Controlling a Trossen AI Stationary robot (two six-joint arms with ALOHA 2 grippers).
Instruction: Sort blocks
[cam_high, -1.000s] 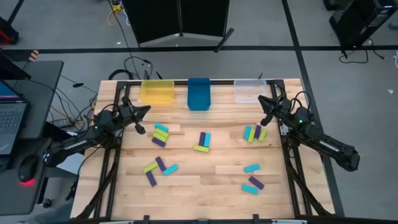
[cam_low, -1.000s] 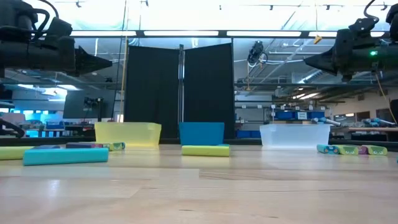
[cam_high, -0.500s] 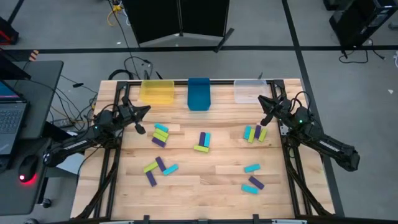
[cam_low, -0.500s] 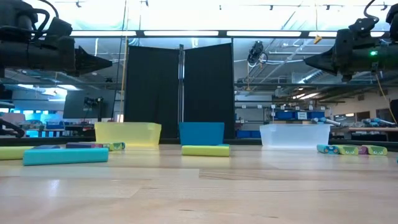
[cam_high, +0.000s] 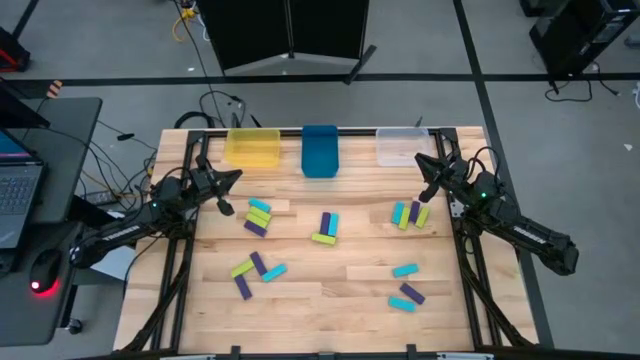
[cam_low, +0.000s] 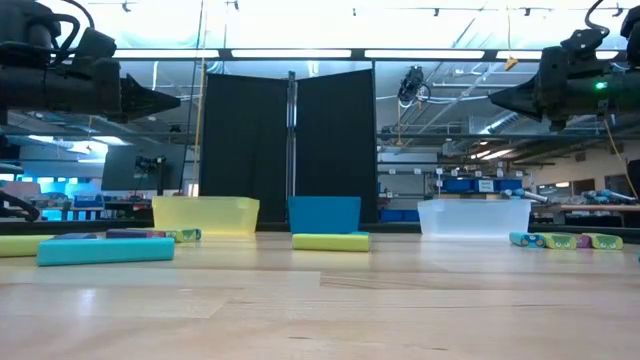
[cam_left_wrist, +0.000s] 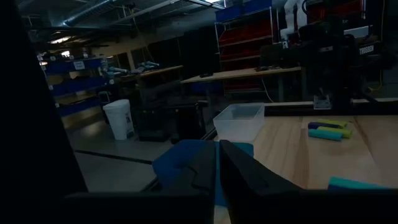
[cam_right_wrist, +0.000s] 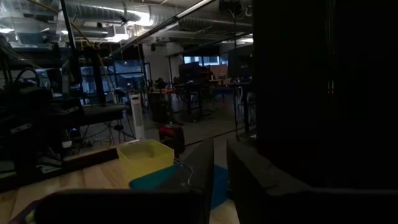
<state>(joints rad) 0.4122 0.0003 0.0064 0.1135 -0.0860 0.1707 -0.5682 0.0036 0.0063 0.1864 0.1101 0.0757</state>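
The left gripper (cam_high: 228, 180) hangs above the table's far left, fingers together, holding nothing. The right gripper (cam_high: 424, 162) hangs far right, fingers almost together, empty. No writing can be read.

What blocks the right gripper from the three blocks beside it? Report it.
Nothing visible. The right gripper, slightly open and empty, hovers above the table just behind the three blocks; only open air and bare wood lie between.

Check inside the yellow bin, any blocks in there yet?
From above, the yellow bin looks empty: only its yellow floor shows. In the low view its tinted wall hides the floor, and no block shape shows through.
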